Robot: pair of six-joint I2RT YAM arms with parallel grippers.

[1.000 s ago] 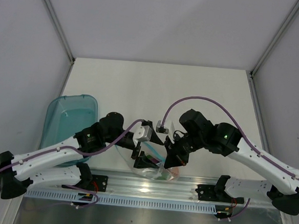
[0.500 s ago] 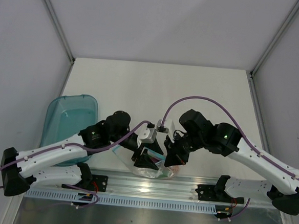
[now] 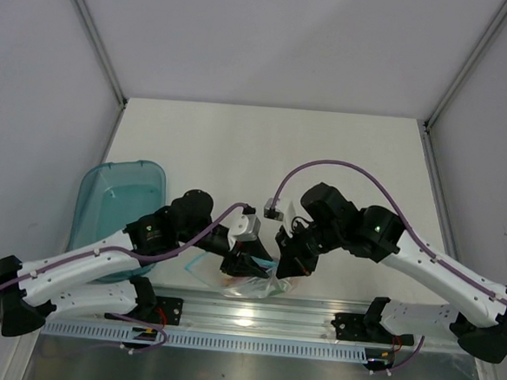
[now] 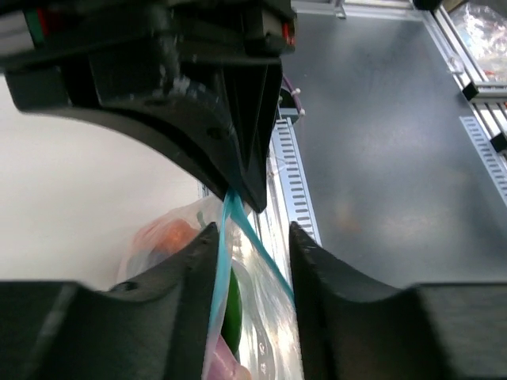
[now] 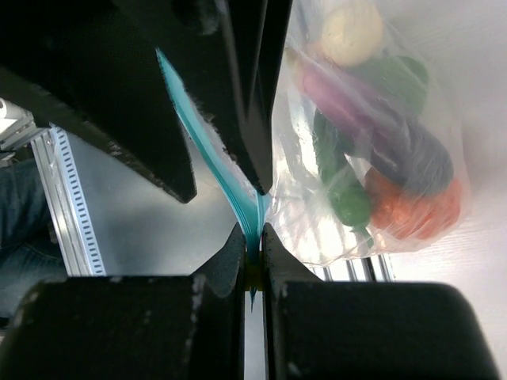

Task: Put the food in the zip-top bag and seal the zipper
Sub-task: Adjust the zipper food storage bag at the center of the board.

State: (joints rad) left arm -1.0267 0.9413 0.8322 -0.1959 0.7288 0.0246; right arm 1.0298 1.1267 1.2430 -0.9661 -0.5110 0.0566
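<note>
Hanging right of the tray (image 3: 106, 188), the bag (image 3: 260, 284) holds the food (image 5: 372, 174) and looks more bunched than a second ago. The left gripper (image 4: 253, 237) has narrowed around the zipper (image 4: 224, 253), its jaws still slightly apart. The right gripper (image 5: 252, 245) stays pinched on the zipper. Both arms reach inward, wrists angled down, meeting at the bag.

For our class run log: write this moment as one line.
food: inside bag | right fingers: pinching zipper | left fingers: apart, straddling zipper | seal: cannot tell
</note>
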